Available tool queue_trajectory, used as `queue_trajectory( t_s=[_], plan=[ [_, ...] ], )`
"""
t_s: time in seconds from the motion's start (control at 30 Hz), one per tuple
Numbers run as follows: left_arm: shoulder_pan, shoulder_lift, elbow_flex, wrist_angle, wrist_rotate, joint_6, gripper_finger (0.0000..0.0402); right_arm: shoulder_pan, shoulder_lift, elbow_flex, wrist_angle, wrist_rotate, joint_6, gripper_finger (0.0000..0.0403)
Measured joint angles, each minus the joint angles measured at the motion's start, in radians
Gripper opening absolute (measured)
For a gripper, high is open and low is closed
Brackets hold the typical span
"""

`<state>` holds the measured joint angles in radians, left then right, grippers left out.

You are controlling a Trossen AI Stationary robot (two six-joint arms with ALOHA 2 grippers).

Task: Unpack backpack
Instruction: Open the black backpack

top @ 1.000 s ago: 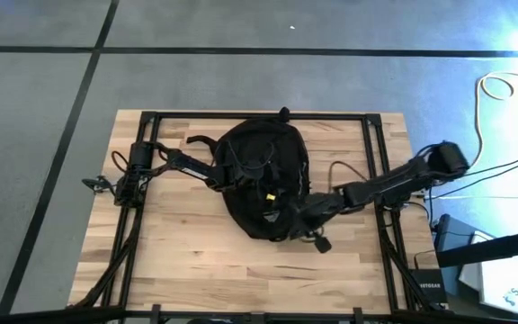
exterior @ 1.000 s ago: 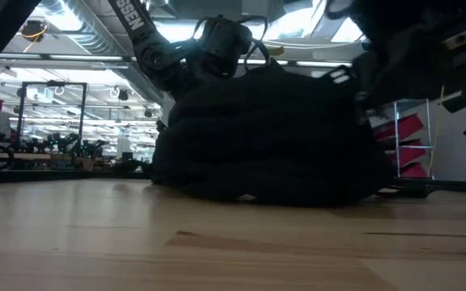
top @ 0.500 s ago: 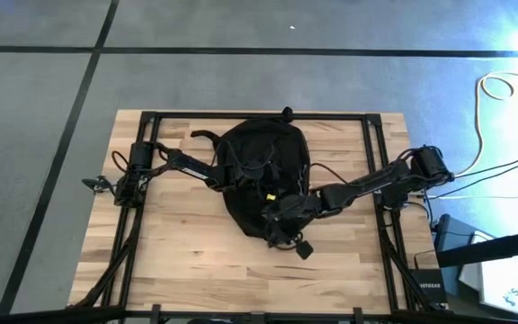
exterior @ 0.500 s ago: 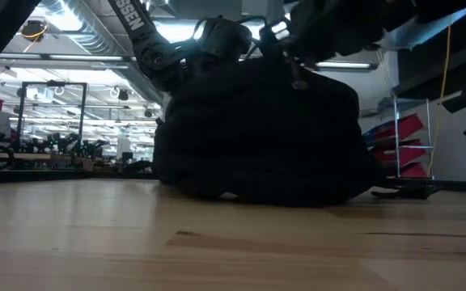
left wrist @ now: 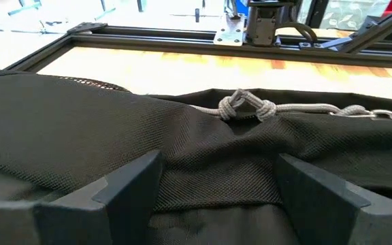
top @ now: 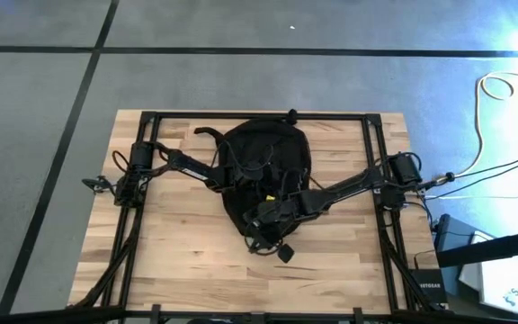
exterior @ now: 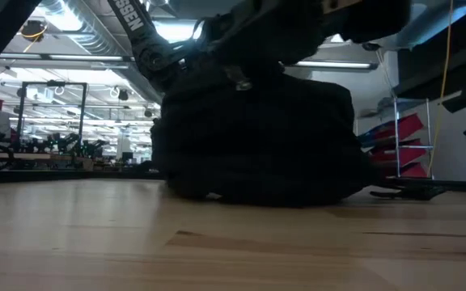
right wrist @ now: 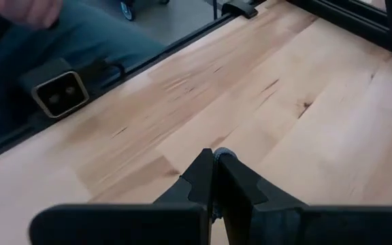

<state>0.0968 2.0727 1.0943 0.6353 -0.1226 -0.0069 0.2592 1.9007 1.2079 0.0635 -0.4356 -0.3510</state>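
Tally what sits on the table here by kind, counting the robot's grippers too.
Backpack: 1
Grippers: 2, the left gripper open against the backpack's fabric, the right gripper shut over the table at the backpack's near edge
Total: 3

Backpack (top: 263,175) mid-table — bare wood around

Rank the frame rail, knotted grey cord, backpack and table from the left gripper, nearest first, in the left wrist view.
1. backpack, right at the left gripper.
2. knotted grey cord, just ahead, on the backpack.
3. table, bare wood beyond the backpack.
4. frame rail, along the table's far edge.
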Motion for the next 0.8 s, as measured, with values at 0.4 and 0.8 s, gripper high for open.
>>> queue_trajectory(
  t_s=[0.4, 0.8],
  plan=[
    [-0.002, 0.0, 0.0, 0.014, 0.004, -0.011, 0.0274, 0.002, 0.057, 0.108, -0.05, 0.182, -0.025, 0.0001],
    [-0.005, 0.003, 0.001, 0.056, 0.027, -0.017, 0.0274, -0.002, -0.017, 0.124, -0.184, 0.11, 0.005, 0.0071]
  ],
)
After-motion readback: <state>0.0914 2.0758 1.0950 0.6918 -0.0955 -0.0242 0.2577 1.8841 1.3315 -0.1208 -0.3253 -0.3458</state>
